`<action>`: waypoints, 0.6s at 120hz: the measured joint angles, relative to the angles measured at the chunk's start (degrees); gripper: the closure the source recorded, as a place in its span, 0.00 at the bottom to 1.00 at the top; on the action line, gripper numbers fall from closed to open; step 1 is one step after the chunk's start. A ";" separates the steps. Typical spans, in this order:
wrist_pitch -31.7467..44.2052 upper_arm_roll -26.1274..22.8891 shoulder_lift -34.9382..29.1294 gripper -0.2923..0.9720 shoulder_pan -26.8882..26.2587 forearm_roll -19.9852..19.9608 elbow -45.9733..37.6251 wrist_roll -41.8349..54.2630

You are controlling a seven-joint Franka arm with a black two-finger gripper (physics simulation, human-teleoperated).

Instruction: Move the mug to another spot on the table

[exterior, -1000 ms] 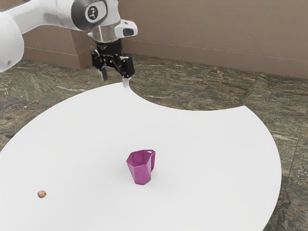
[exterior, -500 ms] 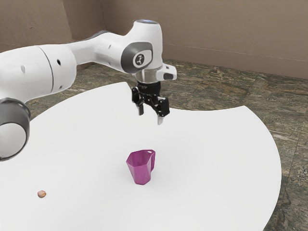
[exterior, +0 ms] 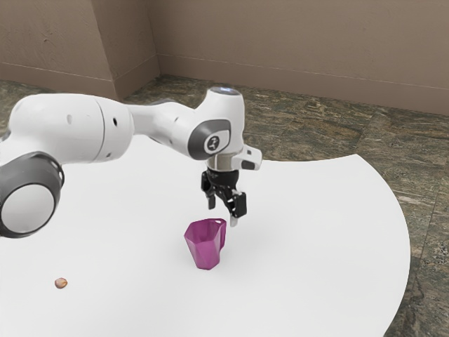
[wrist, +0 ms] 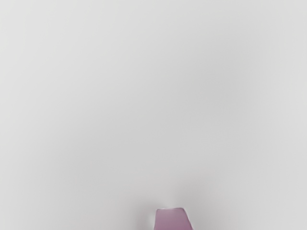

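1. Brown walls (exterior: 316, 42) and a mottled stone floor (exterior: 393, 133) lie behind the round white bench (exterior: 316, 232), which fills the lower part of the exterior view.
2. My arm (exterior: 140, 133) comes in from the exterior view's left and bends down over the middle of the bench.
3. My tool (exterior: 222, 214) hangs pointing downward, near the centre of the frame. Its fingers stand apart with nothing between them, so it is wide and holds nothing.
4. The mug (exterior: 205, 244) is purple and faceted. It stands upright on the bench just below the centre of the frame, its small handle at the rim on the side toward the exterior view's right.
5. My tool sits just above the mug's rim, on that handle side. The lower fingertip (exterior: 233, 221) is just beside the handle; whether it touches I cannot tell.
6. A small brown crumb-like thing (exterior: 61, 283) lies on the bench in the lower left of the frame, well apart from the mug.
7. From my wrist, I see plain white bench (wrist: 144, 96) and a purple piece of the mug (wrist: 171, 219) close under my hand.
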 joint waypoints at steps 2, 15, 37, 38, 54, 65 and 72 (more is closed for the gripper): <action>0.19 0.02 0.10 0.23 0.01 0.01 -0.23 0.23; 1.33 0.06 0.55 0.23 0.07 0.18 -1.74 1.59; 2.69 0.07 0.63 0.23 0.06 1.21 -3.09 3.90; 2.73 0.07 0.63 0.23 0.05 1.25 -3.15 4.03; 3.16 0.07 0.61 0.23 -0.10 1.69 -3.77 6.12; 3.33 0.07 0.45 0.23 -0.59 1.83 -3.96 7.51; 3.40 0.03 0.19 0.23 -0.79 1.84 -4.36 8.35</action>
